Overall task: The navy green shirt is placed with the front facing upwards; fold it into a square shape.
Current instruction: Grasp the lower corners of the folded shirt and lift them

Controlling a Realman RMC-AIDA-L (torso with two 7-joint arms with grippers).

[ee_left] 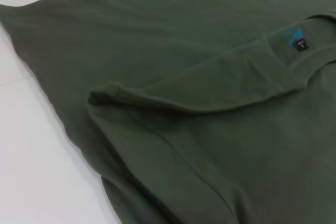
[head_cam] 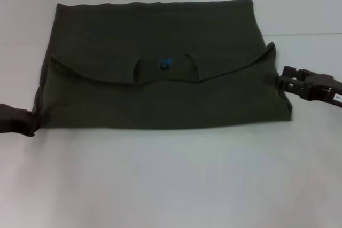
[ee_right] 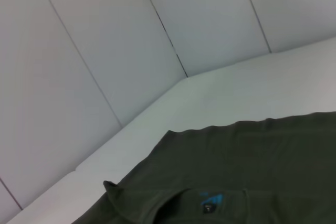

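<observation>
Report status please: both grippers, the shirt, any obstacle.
Left gripper at shirt's near-left corner, right gripper at its right edge. Green shirt folded once on white table, neck label showing. Nothing in the way.

Navy green shirt [head_cam: 160, 94]: uniform dark olive green, plain, no print on the exposed faces except at the neck. Neck label [head_cam: 163, 63]: black with white print, bright blue mark beside it. Table [head_cam: 171, 180]: plain white; wall panels [ee_right: 105, 51]: pale grey-white with thin dark seams; both grippers, left [head_cam: 33, 123] and right [head_cam: 281, 82]: black.
</observation>
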